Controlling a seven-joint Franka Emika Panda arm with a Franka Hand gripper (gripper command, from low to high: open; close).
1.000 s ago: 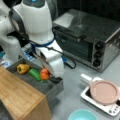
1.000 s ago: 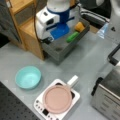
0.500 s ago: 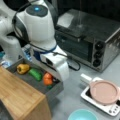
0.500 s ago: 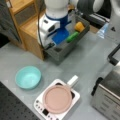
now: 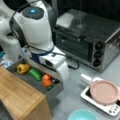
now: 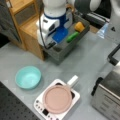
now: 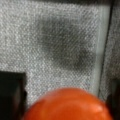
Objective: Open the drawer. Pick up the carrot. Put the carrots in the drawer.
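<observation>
The dark grey drawer [image 5: 54, 91] [image 6: 62, 53] stands pulled out of the bamboo-topped cabinet [image 5: 20, 97] [image 6: 30, 27]. My gripper [image 5: 50, 82] [image 7: 67, 100] reaches down into its end nearest the grey front. The orange carrot [image 5: 46, 80] [image 7: 67, 106] sits low inside the drawer, between my dark fingers [image 7: 12, 95], just above the grey drawer floor. The gripper is shut on the carrot. In a front view the arm's hand [image 6: 53, 27] hides both carrot and fingertips.
A green vegetable [image 5: 35, 74] [image 6: 72, 37] and a yellow-orange pepper [image 5: 23, 68] [image 6: 79, 26] lie further along the drawer. A silver toaster oven [image 5: 87, 42] [image 6: 107, 97], a pink pan on a white hob [image 5: 103, 92] [image 6: 57, 98] and a teal bowl [image 5: 82, 116] [image 6: 28, 77] stand around.
The arm has sunk a little lower into the drawer with the carrot over the last second. Everything else stayed put.
</observation>
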